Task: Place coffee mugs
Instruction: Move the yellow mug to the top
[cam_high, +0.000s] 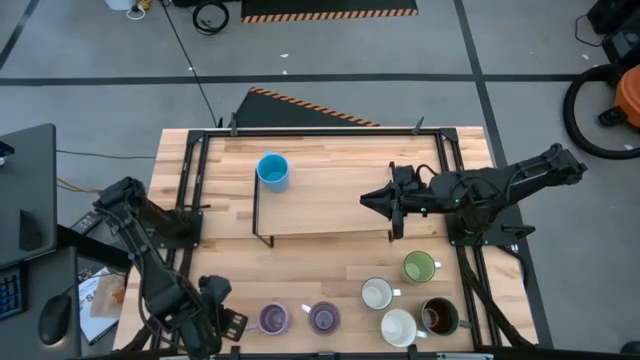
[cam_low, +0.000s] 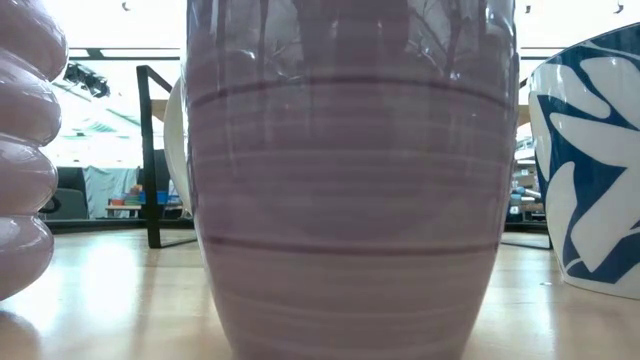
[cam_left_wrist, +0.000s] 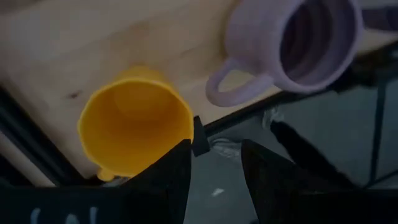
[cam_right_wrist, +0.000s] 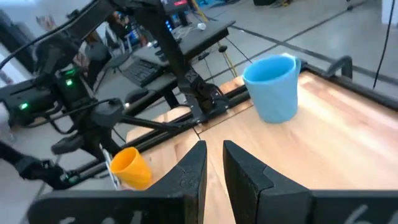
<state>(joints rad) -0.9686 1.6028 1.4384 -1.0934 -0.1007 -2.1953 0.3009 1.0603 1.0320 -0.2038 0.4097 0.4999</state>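
Note:
The orange mug (cam_left_wrist: 134, 124) stands at the table's near-left edge, its mouth facing the left wrist camera; the high view hides it under my left arm. My left gripper (cam_left_wrist: 214, 149) hangs open just beside it, over the table near its front edge, with the mug outside one finger. A ribbed purple mug (cam_left_wrist: 292, 43) stands close by. My right gripper (cam_right_wrist: 214, 149) hovers mid-table (cam_high: 372, 198), fingers nearly together and empty, pointing toward the blue mug (cam_high: 272, 170), which stands upright on the wood. Near the front edge stand two purple mugs (cam_high: 273, 318) (cam_high: 323, 318), two white (cam_high: 377, 293) (cam_high: 398, 326), a green (cam_high: 418, 266) and a dark brown (cam_high: 438, 316). My left gripper has one finger right by the rim of the orange mug (cam_left_wrist: 180, 127), off to its side. Whether they touch, I cannot tell. The mug is not between the fingers.
A black wire frame (cam_high: 320, 238) runs across the middle of the table, with dark rails (cam_high: 190, 200) along both sides. A purple mug (cam_low: 350, 200) fills the low view. Bare wood lies between the blue mug and my right gripper.

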